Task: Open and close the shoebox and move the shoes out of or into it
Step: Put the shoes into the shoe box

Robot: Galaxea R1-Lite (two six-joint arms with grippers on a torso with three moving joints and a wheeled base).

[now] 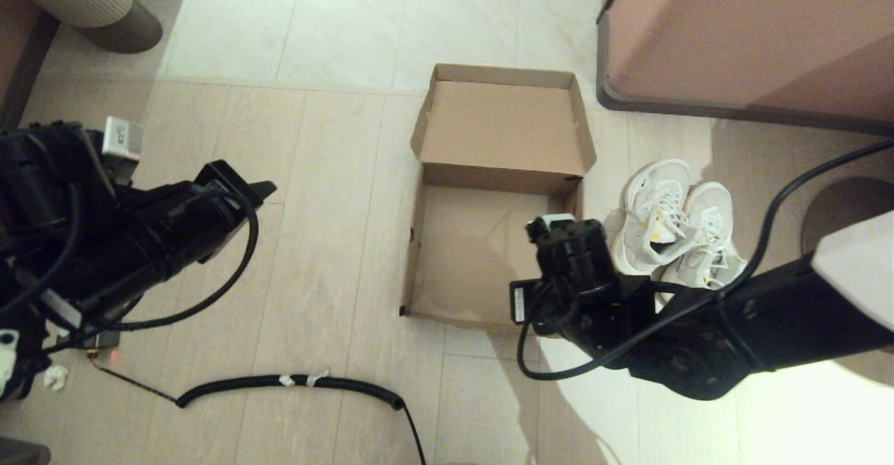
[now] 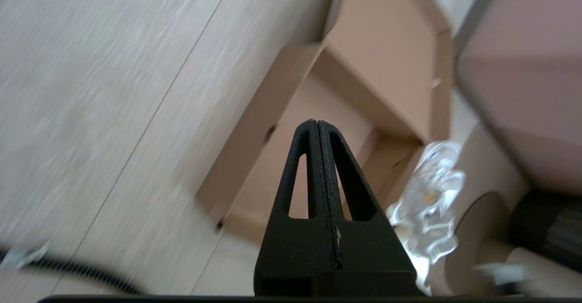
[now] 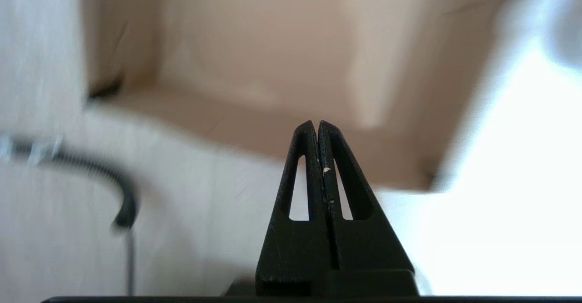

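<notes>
Pale wood-look floor [image 1: 328,241] runs under everything, meeting lighter tiles farther off, with a large pinkish-brown furniture block [image 1: 754,32] standing at the far right. Near the middle sits the shoebox [image 1: 489,255], open, its hinged lid [image 1: 503,126] folded back on the far side and its inside bare cardboard. Just beside the box's right wall lie the shoes [image 1: 674,231], a white lace-up pair side by side on the floor, outside the box. A black coiled cable [image 1: 293,382] trails across the floor nearer the robot. Above the near right corner of the box hangs the right gripper [image 3: 317,125], fingers pressed together on nothing, the shoes close to its right. Well off to the box's left, the left gripper [image 2: 317,123] is also pressed together and holds nothing, aimed toward the box.
</notes>
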